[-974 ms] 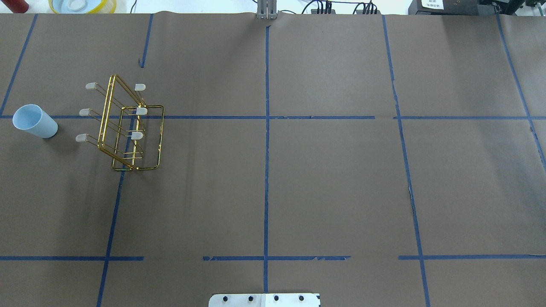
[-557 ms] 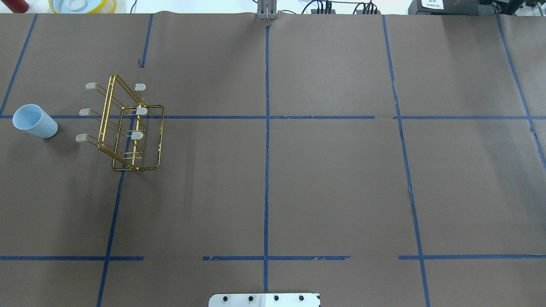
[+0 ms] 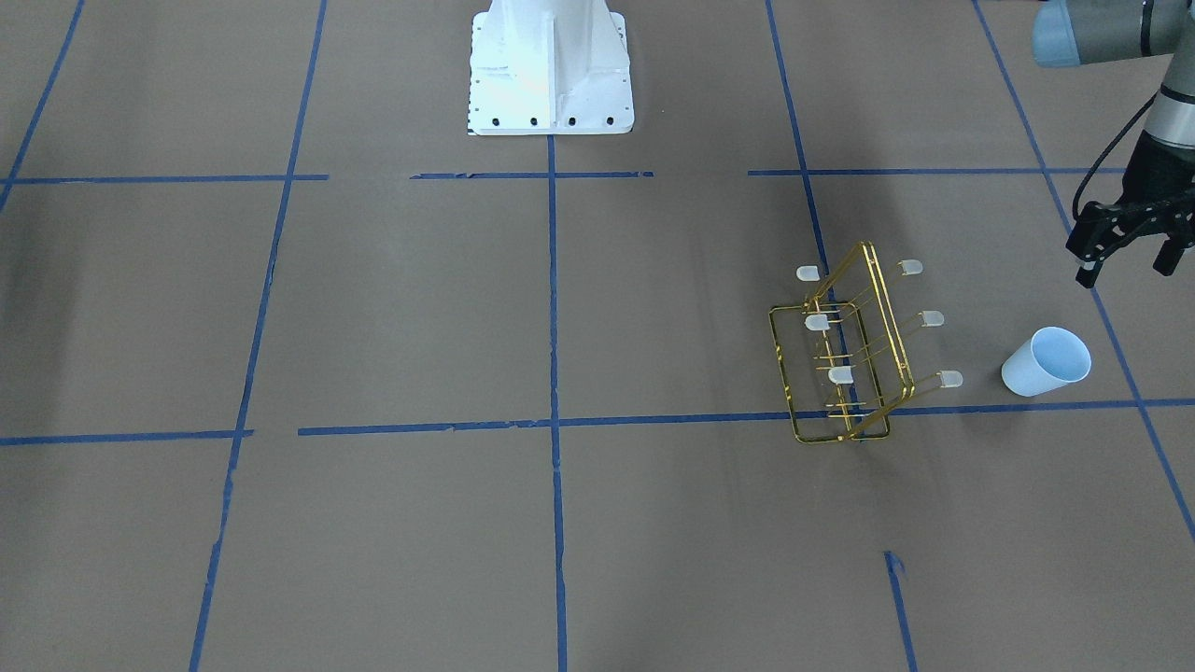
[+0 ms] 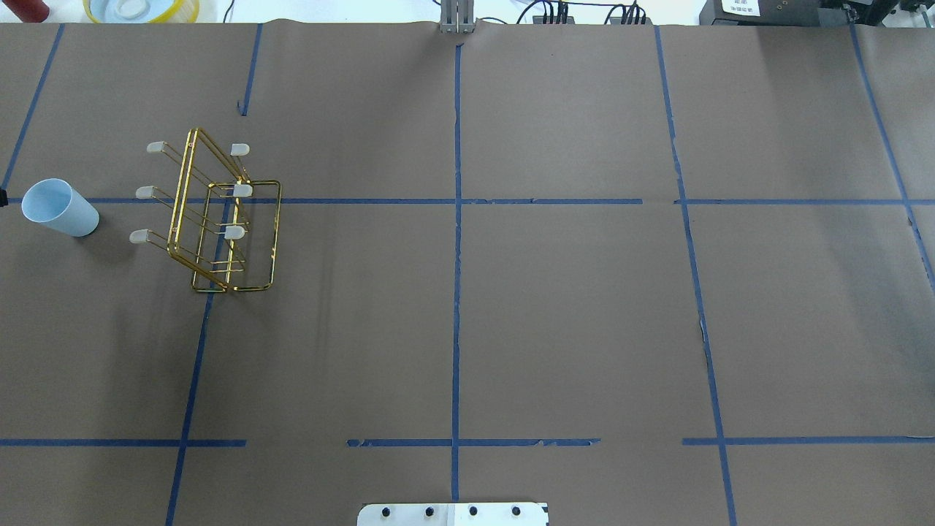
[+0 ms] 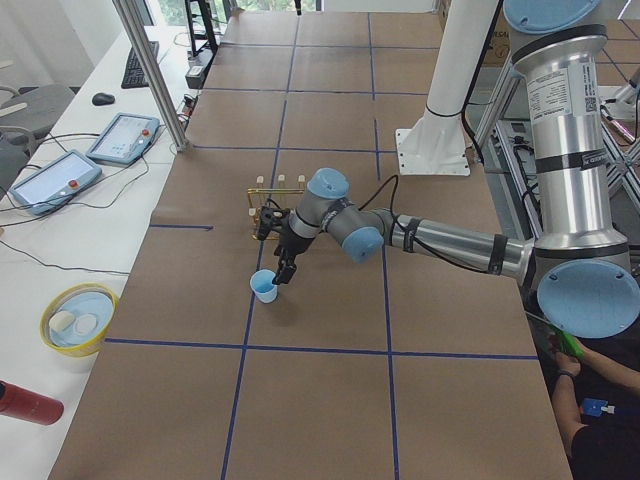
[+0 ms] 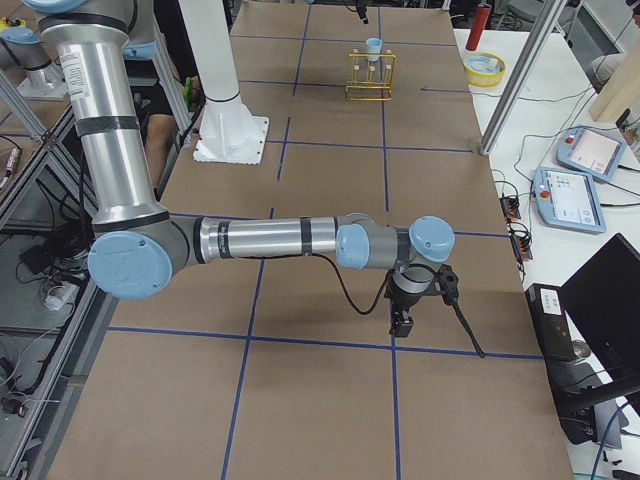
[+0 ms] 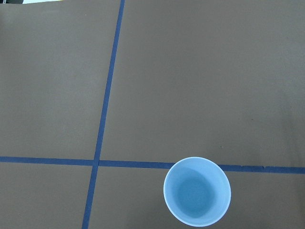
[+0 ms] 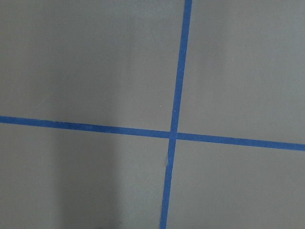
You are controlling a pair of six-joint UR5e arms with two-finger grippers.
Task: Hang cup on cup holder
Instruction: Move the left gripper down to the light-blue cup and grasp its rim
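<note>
The pale blue cup (image 3: 1046,362) stands upright, mouth up, on the brown table at my far left; it also shows in the overhead view (image 4: 58,208) and low in the left wrist view (image 7: 197,191). The gold wire cup holder (image 3: 845,359) stands just beside it toward the table's middle (image 4: 219,219), all its white-capped prongs bare. My left gripper (image 3: 1127,264) is open and empty, hovering above the table a little on the robot's side of the cup. My right gripper (image 6: 400,320) shows only in the exterior right view, low over the table's far right end; it is open.
A yellow bowl (image 4: 142,9) and a red bottle (image 5: 30,403) sit on the white bench beyond the table's far edge. The white robot base (image 3: 549,65) stands at the middle of the near edge. Blue tape lines cross the brown paper.
A small dark tip of my left gripper has come into the overhead view at the left edge, next to the cup. The cup and holder have not moved.
</note>
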